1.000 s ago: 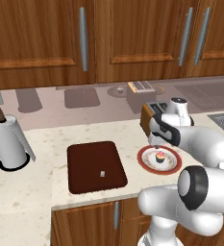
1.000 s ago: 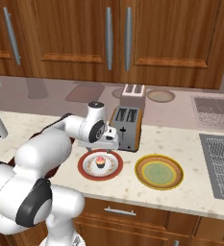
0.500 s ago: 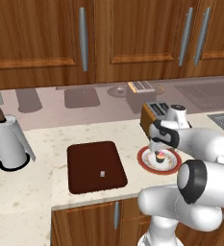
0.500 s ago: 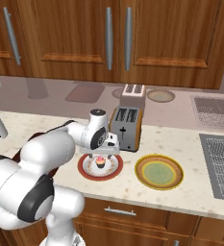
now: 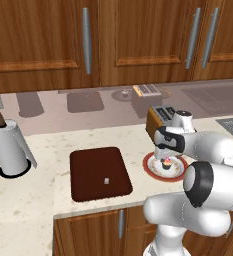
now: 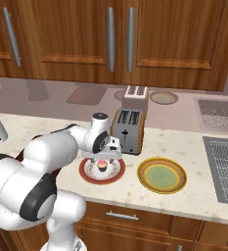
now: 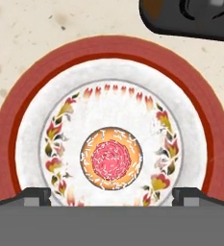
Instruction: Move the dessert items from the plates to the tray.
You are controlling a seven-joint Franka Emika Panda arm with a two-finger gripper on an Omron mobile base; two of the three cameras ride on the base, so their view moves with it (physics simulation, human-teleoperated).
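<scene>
The arm folds forward and points its gripper (image 7: 111, 194) straight down over the cupcake (image 7: 112, 160), which sits in the middle of the red-rimmed plate (image 7: 214, 144) beside the toaster (image 6: 128, 130). Its fingers (image 7: 36, 195) are spread wide either side, holding nothing; the pale cube (image 5: 106, 181) lies on the brown tray (image 5: 90, 162)
</scene>
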